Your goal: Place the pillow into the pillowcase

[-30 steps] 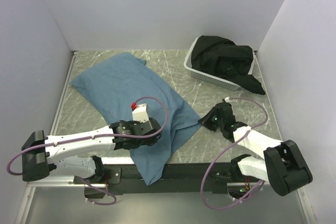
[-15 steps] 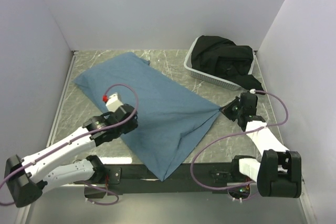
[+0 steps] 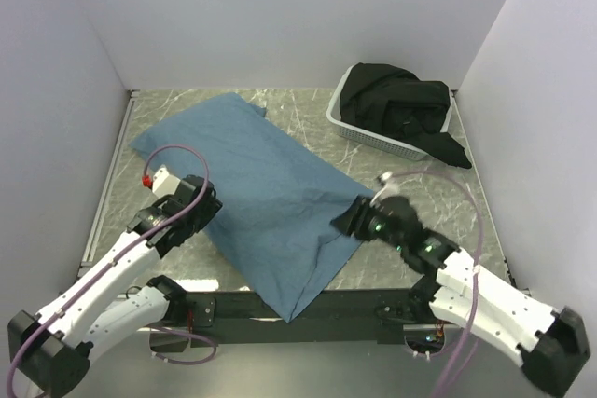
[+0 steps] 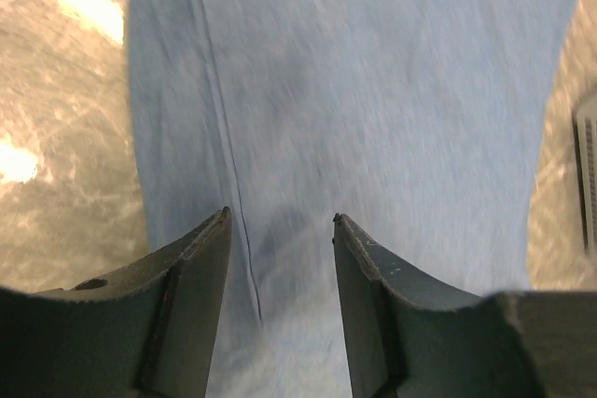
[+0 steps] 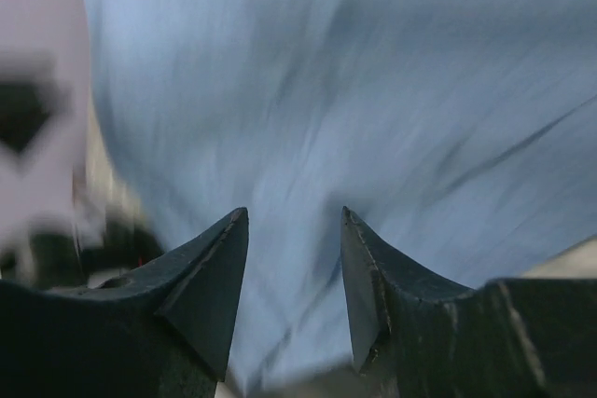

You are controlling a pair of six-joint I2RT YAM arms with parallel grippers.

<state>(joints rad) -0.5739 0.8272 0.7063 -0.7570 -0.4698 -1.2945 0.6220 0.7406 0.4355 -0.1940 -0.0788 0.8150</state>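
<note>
Top external view shows the dusty-blue pillowcase (image 3: 261, 193) spread diagonally across the marbled table (image 3: 424, 184), its far end near the back left corner and its near corner hanging just over the front edge. The pillow shows in no view; the far end of the case looks fuller, but whether the pillow lies inside cannot be told. The left gripper (image 4: 280, 216) hangs over the case's left edge, jaws parted by a moderate gap, nothing between them, a stitched seam running just below. The right gripper (image 5: 294, 212) sits at the case's right edge, where the cloth puckers toward it; its jaws also stand apart, and its wrist view is badly blurred. The step in hand seems to be straightening the case and finding its opening. To do it well, each gripper should likely pinch a single layer at the hem, not both layers together, and lift evenly. At the back right, a white basket (image 3: 359, 137) holds a heap of black cloth (image 3: 396, 104), one end trailing over its rim.
</note>
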